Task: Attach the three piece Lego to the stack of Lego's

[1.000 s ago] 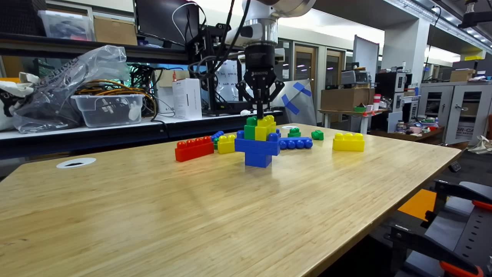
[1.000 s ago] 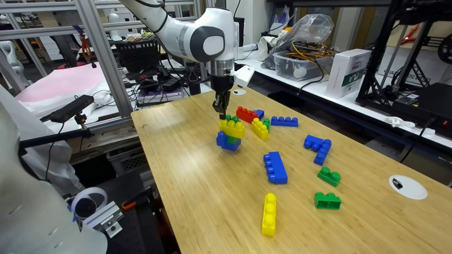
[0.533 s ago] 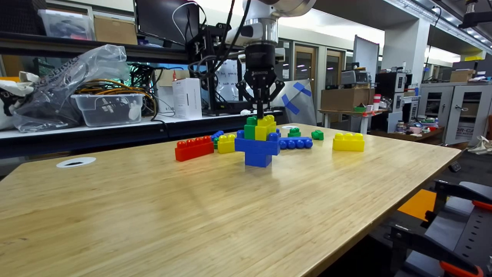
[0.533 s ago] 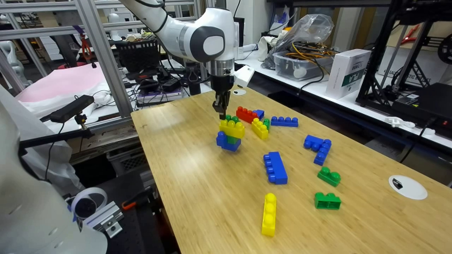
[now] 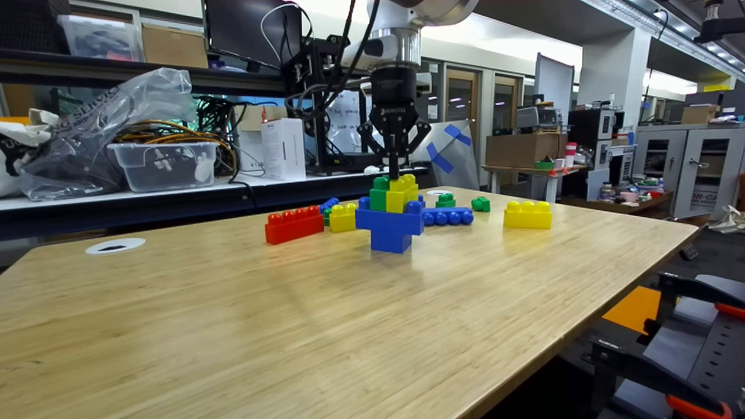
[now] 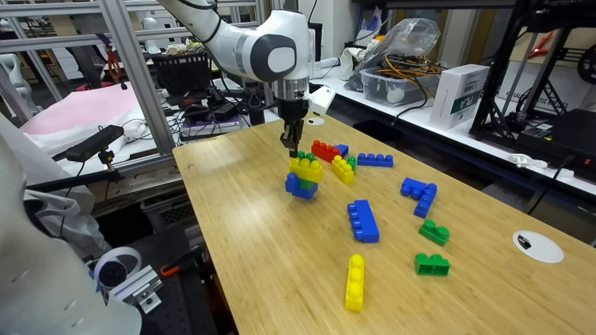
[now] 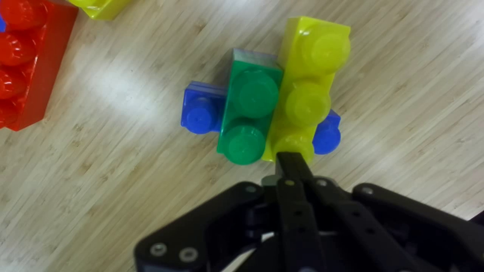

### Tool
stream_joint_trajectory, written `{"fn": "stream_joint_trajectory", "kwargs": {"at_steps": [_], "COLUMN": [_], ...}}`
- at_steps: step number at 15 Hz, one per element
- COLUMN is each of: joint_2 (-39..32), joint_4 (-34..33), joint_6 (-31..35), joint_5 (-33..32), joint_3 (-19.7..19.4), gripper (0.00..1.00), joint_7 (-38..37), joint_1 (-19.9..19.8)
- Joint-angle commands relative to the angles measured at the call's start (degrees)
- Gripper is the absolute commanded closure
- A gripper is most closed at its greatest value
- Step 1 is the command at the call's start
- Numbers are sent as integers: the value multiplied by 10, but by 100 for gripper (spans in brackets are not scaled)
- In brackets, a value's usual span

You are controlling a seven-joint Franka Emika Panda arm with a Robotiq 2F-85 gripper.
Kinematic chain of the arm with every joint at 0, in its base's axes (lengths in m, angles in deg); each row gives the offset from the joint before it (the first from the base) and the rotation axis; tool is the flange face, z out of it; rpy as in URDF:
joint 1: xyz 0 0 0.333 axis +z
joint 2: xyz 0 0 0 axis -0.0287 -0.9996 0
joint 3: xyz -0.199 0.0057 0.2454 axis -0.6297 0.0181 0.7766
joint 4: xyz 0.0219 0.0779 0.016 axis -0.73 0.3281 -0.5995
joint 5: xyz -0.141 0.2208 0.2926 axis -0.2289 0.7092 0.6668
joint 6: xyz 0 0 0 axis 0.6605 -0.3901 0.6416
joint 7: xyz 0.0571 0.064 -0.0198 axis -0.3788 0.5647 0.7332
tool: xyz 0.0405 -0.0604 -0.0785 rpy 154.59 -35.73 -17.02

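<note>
Two jaws pressed together, no gap, holding nothing: that is my gripper [image 5: 394, 174] in an exterior view, pointing straight down at the three piece Lego [image 5: 403, 196]. That piece sits on the stack of Lego's [image 5: 389, 224], beside the stack's green brick [image 5: 378, 198]. The foot of the pile is narrower than the layer above it, so I judge that an off-centre push could tip the lot.

In an exterior view over the table [image 6: 256, 218], the tips stand at one end of the piece. If I press there, the force lands on that end alone and could rock the other end up and pop it loose. A patch of green shows under its lower edge; whether it is pressed fully home I cannot tell.

In the wrist view the tips overlap the nearest stud, and I cannot tell touching from just above. If I drift sideways this low, I could catch the green brick and twist it out of line. The piece looks glossy and bright yellow, a straight bar with three rounded studs in a row and a glint at its far corner. Its long side runs along the green brick, its far end reaches past it, and the tips hide part of the near end.
</note>
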Motion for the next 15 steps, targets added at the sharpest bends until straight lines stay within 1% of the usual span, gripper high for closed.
{"fn": "stream_joint_trajectory", "kwargs": {"at_steps": [1,3,4,5,6,15], "joint_2": [0,0,-7,-6,3,27], "joint_4": [-1,-1,-15,-21,-7,9], "joint_6": [-2,-2,-9,-16,4,18], "joint_5": [-2,-2,-15,-5,-8,-17], "joint_3": [8,8,8,8,7,4], "gripper": [99,99,74,72,67,3], "joint_7": [-2,-2,-10,2,8,14], "joint_1": [-8,-8,-3,-8,-10,-12]}}
